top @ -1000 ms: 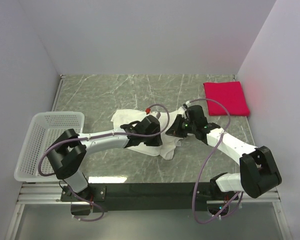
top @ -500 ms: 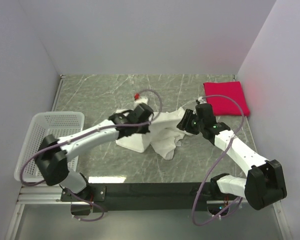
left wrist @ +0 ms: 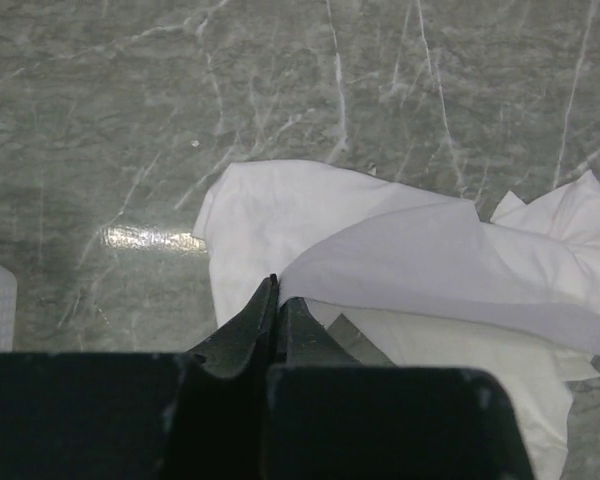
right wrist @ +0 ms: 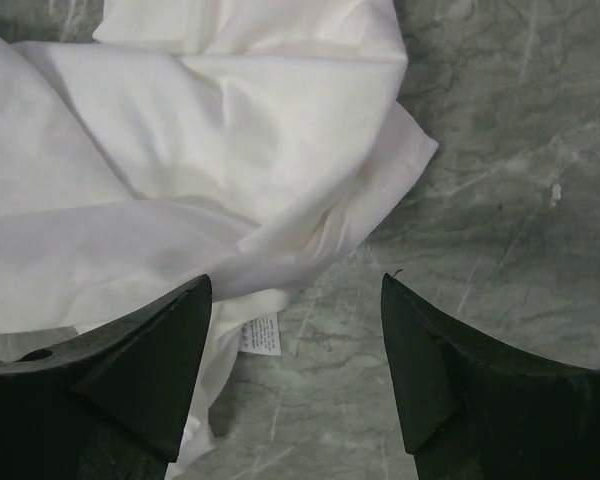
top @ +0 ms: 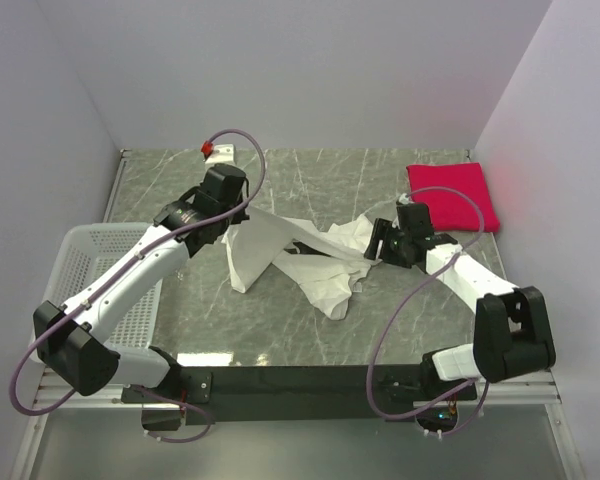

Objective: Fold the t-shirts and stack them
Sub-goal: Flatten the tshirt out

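Observation:
The white t-shirt (top: pixel 315 262) lies crumpled and stretched across the middle of the marble table. My left gripper (top: pixel 240 213) is shut on its left edge and holds that edge raised; in the left wrist view the cloth (left wrist: pixel 420 255) runs off to the right from the closed tips (left wrist: pixel 277 284). My right gripper (top: pixel 378 244) stands open at the shirt's right end. Its fingers (right wrist: pixel 170 345) straddle bare table and the shirt's care label (right wrist: pixel 261 333), gripping nothing, with the bunched cloth (right wrist: pixel 200 150) just beyond them. The red t-shirt (top: pixel 452 195) lies folded square at the back right.
A white mesh basket (top: pixel 90 275) stands at the left edge of the table, under my left arm. Walls close in the table at the back and on both sides. My left arm's purple cable (top: pixel 242 140) loops up near the back wall.
My left gripper shut on the white shirt and swung back and to the left, drawing the cloth out. My right gripper opened, let go of the shirt and backed off slightly to the right.

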You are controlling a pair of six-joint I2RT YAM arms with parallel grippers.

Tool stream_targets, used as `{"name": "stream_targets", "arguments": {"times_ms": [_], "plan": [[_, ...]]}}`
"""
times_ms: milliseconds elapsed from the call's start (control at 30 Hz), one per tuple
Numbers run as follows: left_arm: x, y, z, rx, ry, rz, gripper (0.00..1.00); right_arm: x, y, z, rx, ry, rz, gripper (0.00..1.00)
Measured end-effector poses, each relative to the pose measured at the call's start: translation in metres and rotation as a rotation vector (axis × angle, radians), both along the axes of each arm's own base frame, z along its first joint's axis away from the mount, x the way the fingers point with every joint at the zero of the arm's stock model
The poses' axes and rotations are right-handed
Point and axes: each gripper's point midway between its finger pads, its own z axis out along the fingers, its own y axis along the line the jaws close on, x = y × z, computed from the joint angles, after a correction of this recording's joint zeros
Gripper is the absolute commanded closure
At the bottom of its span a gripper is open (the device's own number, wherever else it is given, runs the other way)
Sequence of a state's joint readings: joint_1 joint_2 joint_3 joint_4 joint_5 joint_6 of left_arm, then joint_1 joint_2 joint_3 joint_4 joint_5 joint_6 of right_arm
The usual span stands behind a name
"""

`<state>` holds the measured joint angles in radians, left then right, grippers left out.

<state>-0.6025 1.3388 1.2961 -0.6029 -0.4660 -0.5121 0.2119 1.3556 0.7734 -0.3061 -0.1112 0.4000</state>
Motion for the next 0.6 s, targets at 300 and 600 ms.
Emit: {"name": "stream_targets", "arguments": {"times_ms": [300,600], "plan": [[0.009,0.013,0.001,-0.002,-0.003,0.014,0.99,0.013,-0.003,-0.010,0.038,0.029,-0.016,0.29],[-0.011,0.027,-0.011,-0.008,0.010,0.019,0.99,0.030,-0.027,0.007,0.155,-0.014,-0.234,0.38]]}}
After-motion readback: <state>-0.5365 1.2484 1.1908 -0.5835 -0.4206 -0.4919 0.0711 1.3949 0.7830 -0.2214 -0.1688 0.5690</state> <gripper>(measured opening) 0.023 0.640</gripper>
